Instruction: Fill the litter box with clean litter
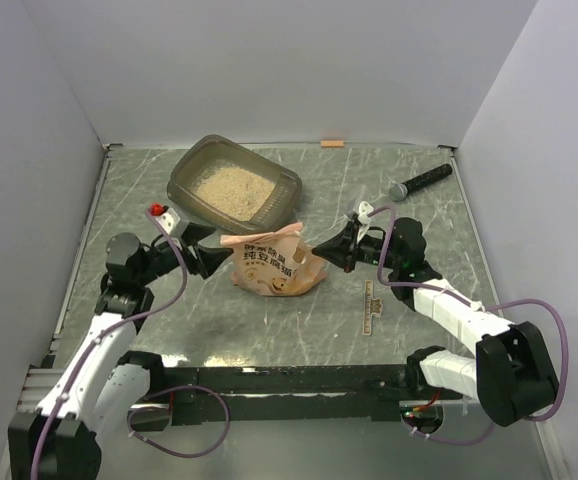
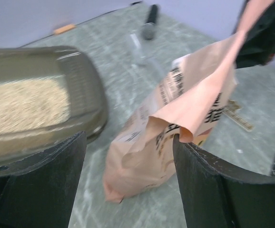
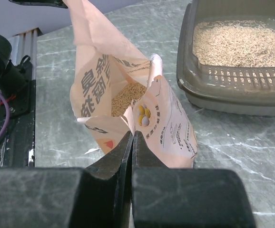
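The grey-brown litter box (image 1: 191, 172) stands at the back left and holds beige litter (image 1: 233, 187). It also shows in the left wrist view (image 2: 87, 90) and the right wrist view (image 3: 232, 90). The orange-pink litter pouch (image 1: 269, 265) stands in the middle with its top open. Granules (image 3: 125, 97) show inside it. My right gripper (image 1: 321, 248) (image 3: 132, 137) is shut on the pouch's right edge (image 3: 168, 118). My left gripper (image 1: 212, 260) (image 2: 130, 175) is open just left of the pouch (image 2: 175, 123), which sits between and ahead of its fingers, not touching them.
A black microphone-like stick (image 1: 419, 182) lies at the back right and shows in the left wrist view (image 2: 150, 21). A small brown patterned strip (image 1: 374, 305) lies on the table by the right arm. An orange tape piece (image 1: 333, 144) sits at the back wall.
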Controlling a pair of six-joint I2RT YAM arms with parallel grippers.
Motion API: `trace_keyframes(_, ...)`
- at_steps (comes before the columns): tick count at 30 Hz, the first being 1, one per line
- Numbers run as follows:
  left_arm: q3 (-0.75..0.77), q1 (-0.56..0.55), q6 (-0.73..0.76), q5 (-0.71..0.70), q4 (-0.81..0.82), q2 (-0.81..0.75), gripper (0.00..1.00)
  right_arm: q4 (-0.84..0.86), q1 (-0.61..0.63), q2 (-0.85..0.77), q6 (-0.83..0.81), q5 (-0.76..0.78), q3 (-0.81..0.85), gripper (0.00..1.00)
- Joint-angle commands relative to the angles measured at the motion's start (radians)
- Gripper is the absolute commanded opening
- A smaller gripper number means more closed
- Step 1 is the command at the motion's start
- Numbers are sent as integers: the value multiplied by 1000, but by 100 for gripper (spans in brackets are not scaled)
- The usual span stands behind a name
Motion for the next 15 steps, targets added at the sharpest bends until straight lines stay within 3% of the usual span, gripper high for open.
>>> trace_keyframes(1,-17,15,-158,247,312,95,77,107,-6,4,26,-56,22,0)
trace_keyframes(15,-3,15,-187,326,427,307,73,99,-26,4,41,-83,40,0)
